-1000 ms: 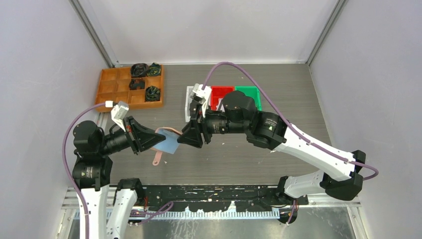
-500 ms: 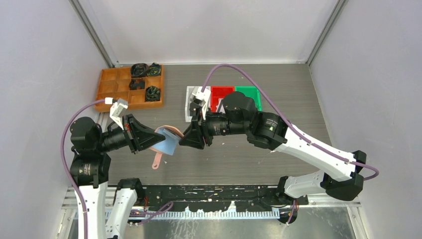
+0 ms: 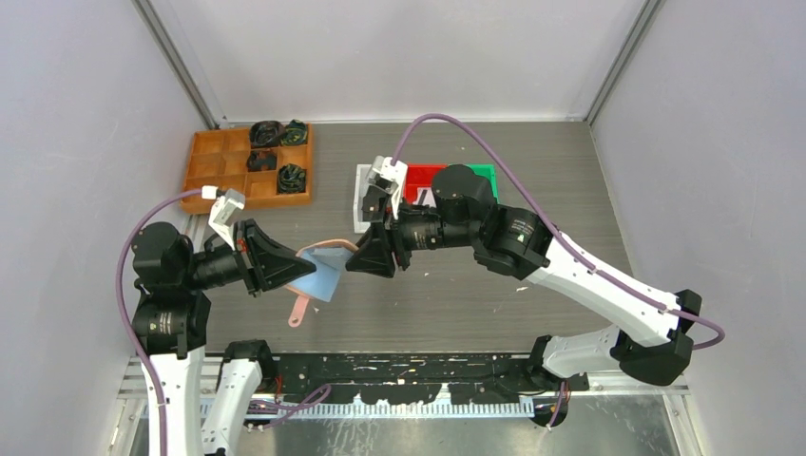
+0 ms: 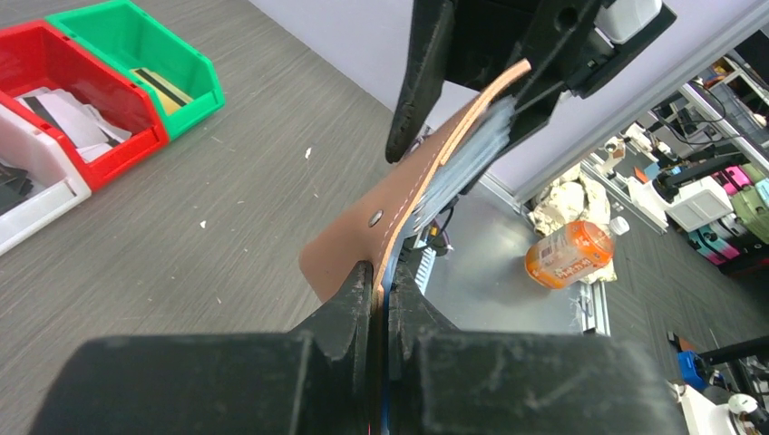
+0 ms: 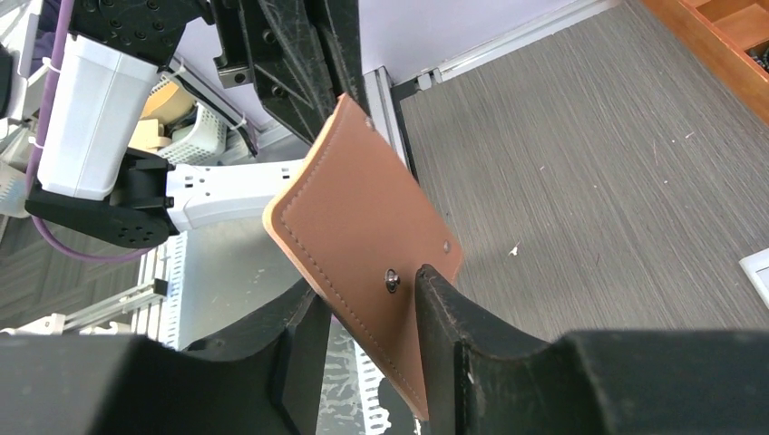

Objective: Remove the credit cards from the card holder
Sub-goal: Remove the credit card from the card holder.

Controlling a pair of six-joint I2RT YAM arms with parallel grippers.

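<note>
Right claw has shifted, spread astride the floppy card holder; left claw pinches its edge. Cards look stiff, slick; grip exposed ends.

The card holder is tan-brown leather with pale stitching along its edge and a small silver snap. From above, its light blue inside shows. Left gripper and right gripper are black. The table is grey wood-grain — bearing a white bin, red bin, green bin and orange-brown tray.
</note>
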